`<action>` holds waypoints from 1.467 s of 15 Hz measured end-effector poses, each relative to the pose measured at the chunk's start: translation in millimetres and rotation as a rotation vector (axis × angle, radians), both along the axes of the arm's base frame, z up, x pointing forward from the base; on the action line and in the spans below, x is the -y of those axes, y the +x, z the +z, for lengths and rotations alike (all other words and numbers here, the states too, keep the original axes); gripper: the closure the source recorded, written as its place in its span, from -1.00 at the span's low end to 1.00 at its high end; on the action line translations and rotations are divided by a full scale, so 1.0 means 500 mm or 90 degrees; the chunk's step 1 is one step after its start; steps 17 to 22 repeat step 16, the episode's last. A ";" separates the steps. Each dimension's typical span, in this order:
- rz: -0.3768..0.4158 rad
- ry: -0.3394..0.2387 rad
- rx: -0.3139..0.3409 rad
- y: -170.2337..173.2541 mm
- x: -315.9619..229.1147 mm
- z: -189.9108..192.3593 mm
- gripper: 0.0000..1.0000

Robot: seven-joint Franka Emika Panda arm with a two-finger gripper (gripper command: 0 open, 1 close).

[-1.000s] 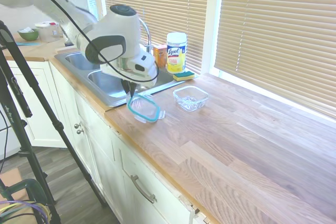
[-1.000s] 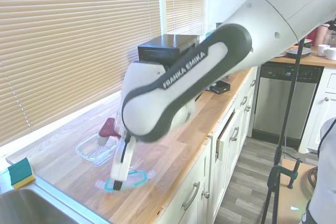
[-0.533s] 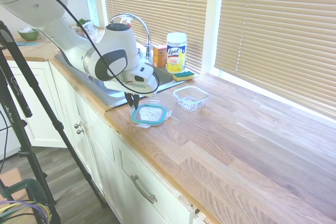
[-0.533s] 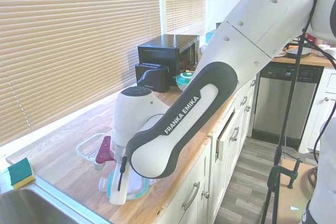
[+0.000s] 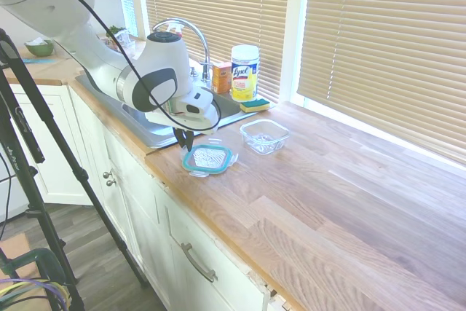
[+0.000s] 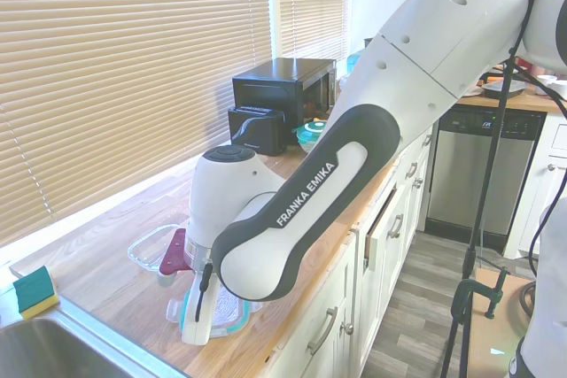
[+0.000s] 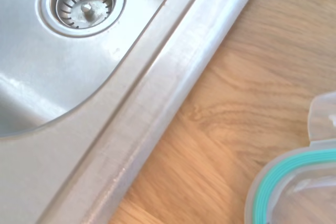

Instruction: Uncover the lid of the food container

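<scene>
Lid (image 5: 208, 159) flat beside open food container (image 5: 264, 136)

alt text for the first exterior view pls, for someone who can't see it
A teal-rimmed lid lies flat on a wooden counter near its front edge, with the white robot arm's tool just above its sink-side edge. A clear, uncovered food container sits apart behind it, near a sponge and wipes canister by the sink.

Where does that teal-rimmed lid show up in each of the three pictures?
First exterior view: the lid lies flat on the counter, left of centre, just below the gripper.
Second exterior view: the lid sits low, left of centre, partly behind the arm.
Wrist view: only a corner of the lid shows, at the lower right.
Shared landmark: the sink beside it.
</scene>
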State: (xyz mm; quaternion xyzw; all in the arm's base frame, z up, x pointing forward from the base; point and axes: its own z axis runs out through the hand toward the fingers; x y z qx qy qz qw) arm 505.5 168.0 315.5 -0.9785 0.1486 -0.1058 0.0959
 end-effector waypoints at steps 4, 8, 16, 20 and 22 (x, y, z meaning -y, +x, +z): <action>-0.004 0.003 0.001 0.000 0.000 0.003 -1.00; -0.024 -0.001 0.031 0.006 0.016 0.056 -1.00; -0.146 -0.083 0.097 -0.024 0.017 0.305 -1.00; -0.146 -0.083 0.097 -0.024 0.017 0.305 -1.00; -0.146 -0.083 0.097 -0.024 0.017 0.305 -1.00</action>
